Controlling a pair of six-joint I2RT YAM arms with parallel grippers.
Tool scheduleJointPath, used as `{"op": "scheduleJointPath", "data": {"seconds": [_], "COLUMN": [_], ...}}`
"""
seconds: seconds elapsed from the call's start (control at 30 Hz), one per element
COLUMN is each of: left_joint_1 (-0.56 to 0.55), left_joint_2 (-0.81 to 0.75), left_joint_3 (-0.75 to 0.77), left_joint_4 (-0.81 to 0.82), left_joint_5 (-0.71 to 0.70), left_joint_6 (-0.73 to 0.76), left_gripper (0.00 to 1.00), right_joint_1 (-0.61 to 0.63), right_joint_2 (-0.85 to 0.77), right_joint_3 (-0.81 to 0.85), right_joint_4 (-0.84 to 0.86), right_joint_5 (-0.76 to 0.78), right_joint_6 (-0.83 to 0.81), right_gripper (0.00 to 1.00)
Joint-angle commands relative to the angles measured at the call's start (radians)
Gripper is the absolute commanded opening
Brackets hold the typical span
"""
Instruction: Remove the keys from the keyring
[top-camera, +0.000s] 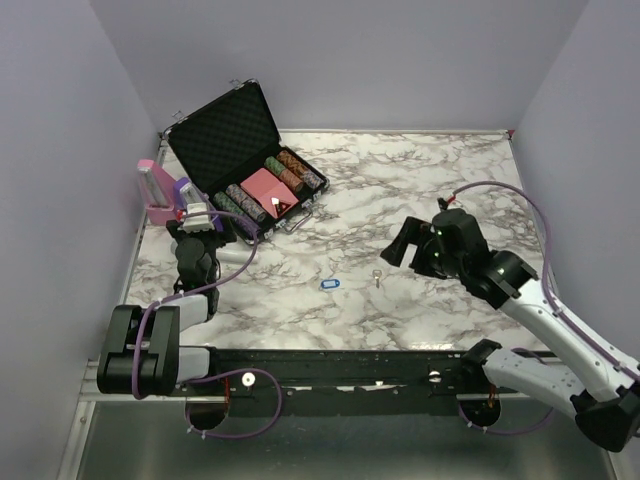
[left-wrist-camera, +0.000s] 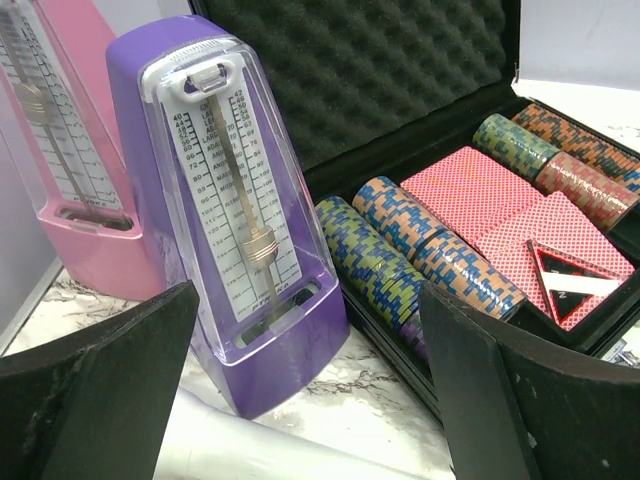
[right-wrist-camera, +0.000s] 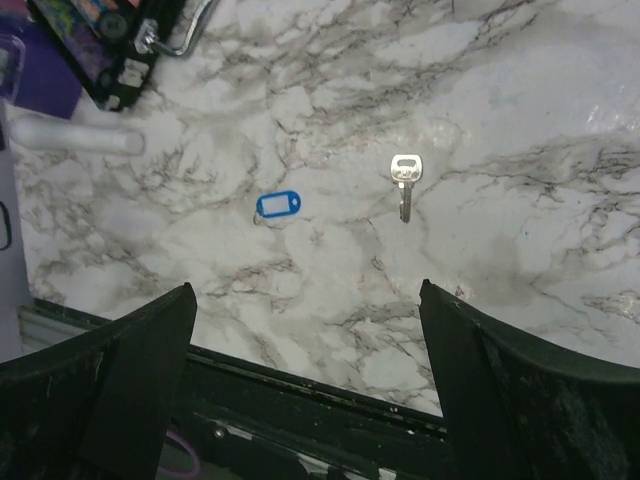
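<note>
**Key and keyring apart on table, both grippers wide**

Key (right-wrist-camera: 404, 185) lies flat on the marble table (top-camera: 450, 170), bow toward the far side, blade toward the near edge. Keyring (right-wrist-camera: 277, 204) lies to its left, blue tag with white window facing up. The two are near each other but do not touch. The thin ring itself is too small to make out clearly.

Right gripper (right-wrist-camera: 305, 330) hangs above the table, right of the key and clear of it. Its fingers are spread, with nothing between them. In its wrist view both key and keyring show in the gap, well below.

Left gripper (left-wrist-camera: 305, 340) is at the far left, well apart from the key. Its fingers are spread too and hold nothing. It faces a purple metronome (left-wrist-camera: 230, 230) close in front, with a pink metronome (left-wrist-camera: 60, 150) just behind that to the left.

Black case (top-camera: 245, 150) stands open beside the metronomes, lid up with foam lining. Inside are rows of chips (left-wrist-camera: 400, 250) and red-backed cards (left-wrist-camera: 500, 205).
</note>
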Motion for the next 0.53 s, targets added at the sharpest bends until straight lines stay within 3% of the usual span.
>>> {"op": "scheduleJointPath", "data": {"seconds": [0.0,0.5], "left_joint_1": [0.003,0.003], "left_joint_2": [-0.001,0.001], "left_joint_3": [0.0,0.0], "left_joint_4": [0.041,0.046], "left_joint_5": [0.023,0.023], "left_joint_6": [0.005,0.006], "left_gripper": [0.99,0.99], "right_joint_1": [0.005,0.004], "right_joint_2": [0.107,0.149], "right_joint_3": [-0.023,-0.104], "right_joint_4": [0.005,0.223], "right_joint_5": [-0.156,-0.364], "right_joint_6": [-0.087,-0.12], "right_gripper": [1.0,1.0]}}
